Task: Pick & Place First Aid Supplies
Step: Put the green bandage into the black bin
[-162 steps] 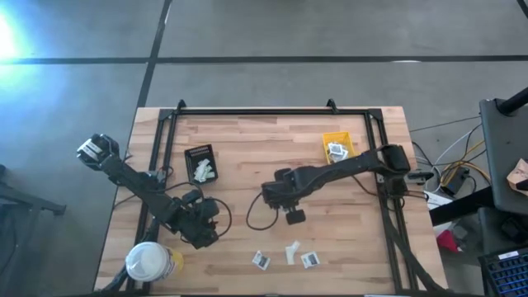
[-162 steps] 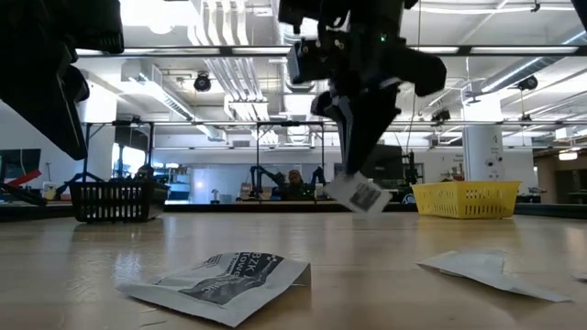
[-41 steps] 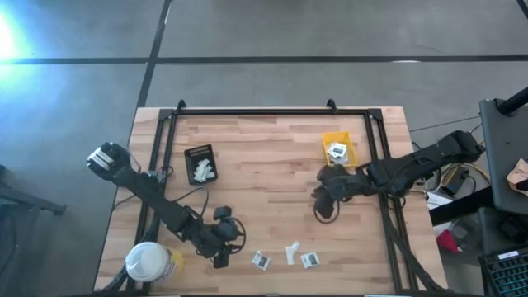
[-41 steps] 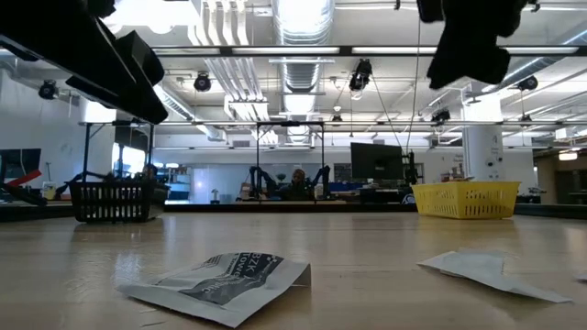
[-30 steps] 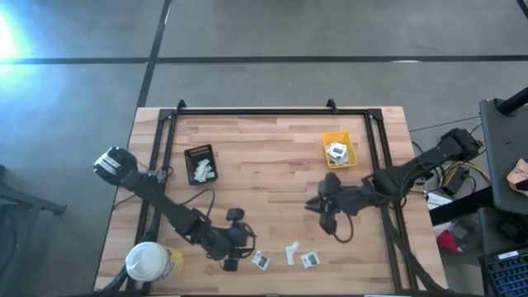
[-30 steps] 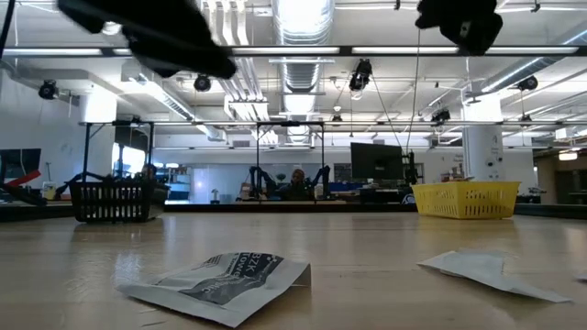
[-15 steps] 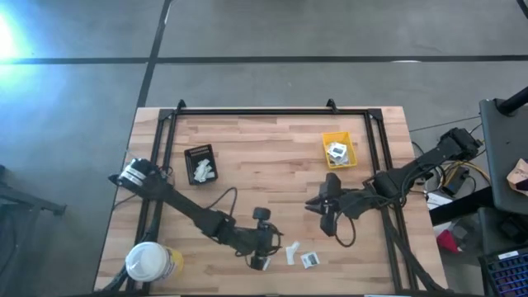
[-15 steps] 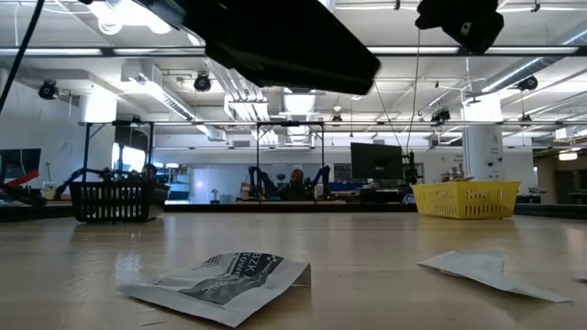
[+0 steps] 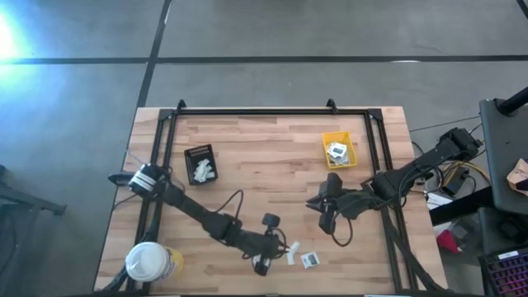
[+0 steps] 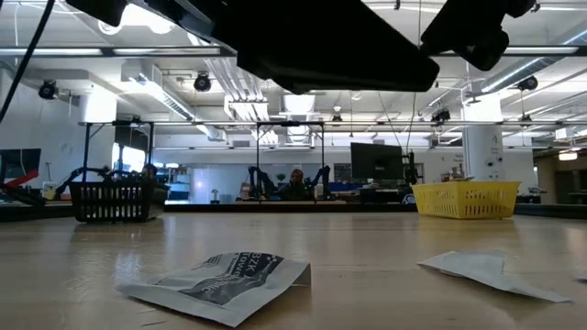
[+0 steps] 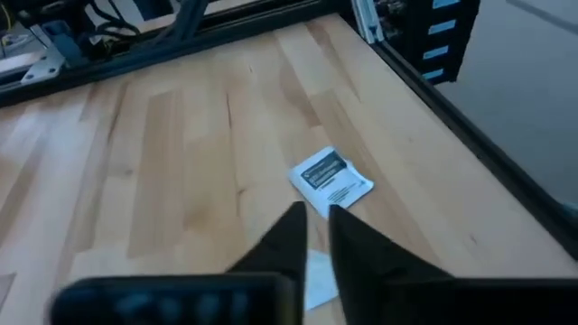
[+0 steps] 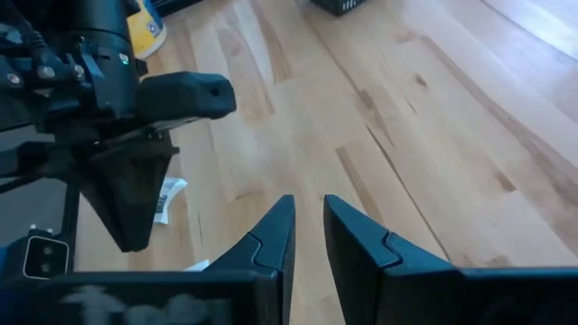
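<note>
Low view first: nearest on the table (image 10: 385, 247), one printed packet (image 10: 220, 275) lying flat, and beside it to the right a paler packet (image 10: 495, 266), both untouched, with only dark arm parts passing overhead. Seen from above, three loose pieces near the front edge: one hidden under the left tool (image 11: 316, 212), then a narrow strip (image 9: 291, 252) and a square packet (image 9: 309, 260) just beside it. Left tool hanging above these with fingers narrow, almost together, nothing visible between them. Farther in, about mid-table on the right side, right tool (image 12: 309, 203) waiting, fingers also narrow and holding nothing. Beyond, a small yellow bin (image 9: 352, 148) with a few square packets (image 9: 337, 150) inside, and on the far left a black tray (image 9: 198, 153) with pale strips (image 9: 205, 171). Judged from this: sorting mostly done, about three pieces left to carry over, next probably the narrow strip at the left tool's fingertips.
</note>
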Controlling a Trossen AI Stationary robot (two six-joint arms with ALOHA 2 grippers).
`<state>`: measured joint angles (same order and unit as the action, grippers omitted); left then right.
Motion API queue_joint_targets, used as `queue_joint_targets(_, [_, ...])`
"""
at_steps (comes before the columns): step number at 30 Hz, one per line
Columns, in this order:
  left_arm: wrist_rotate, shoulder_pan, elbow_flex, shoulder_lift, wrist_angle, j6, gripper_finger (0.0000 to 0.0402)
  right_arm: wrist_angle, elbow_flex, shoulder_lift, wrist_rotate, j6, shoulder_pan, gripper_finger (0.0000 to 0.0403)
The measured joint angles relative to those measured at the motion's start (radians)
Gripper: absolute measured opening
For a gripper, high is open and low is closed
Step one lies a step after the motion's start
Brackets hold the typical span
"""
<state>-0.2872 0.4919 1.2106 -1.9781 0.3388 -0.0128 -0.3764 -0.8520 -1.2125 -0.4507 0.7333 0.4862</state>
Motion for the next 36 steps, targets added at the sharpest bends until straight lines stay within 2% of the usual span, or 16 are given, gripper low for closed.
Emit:
queue_joint_targets(4, [0.008, -0.011, -0.001, -0.014, 0.024, -0.013, 0.0006, 0.006, 0.000, 0.000, -0.009, 0.005, 0.000, 0.0057])
queue_joint_targets(13, [0.091, -0.039, -0.001, -0.095, 0.149, -0.012, 0.0001, 0.016, 0.000, 0.000, -0.035, 0.000, 0.000, 0.0052])
queue_joint_targets(29, [0.173, -0.055, 0.000, -0.193, 0.158, 0.022, 0.0000, 0.016, 0.000, 0.000, -0.050, -0.003, -0.001, 0.0052])
queue_joint_targets(36, [0.171, -0.069, 0.000, -0.205, 0.129, 0.060, 0.0000, 0.016, 0.000, 0.000, -0.050, -0.001, -0.001, 0.0052])
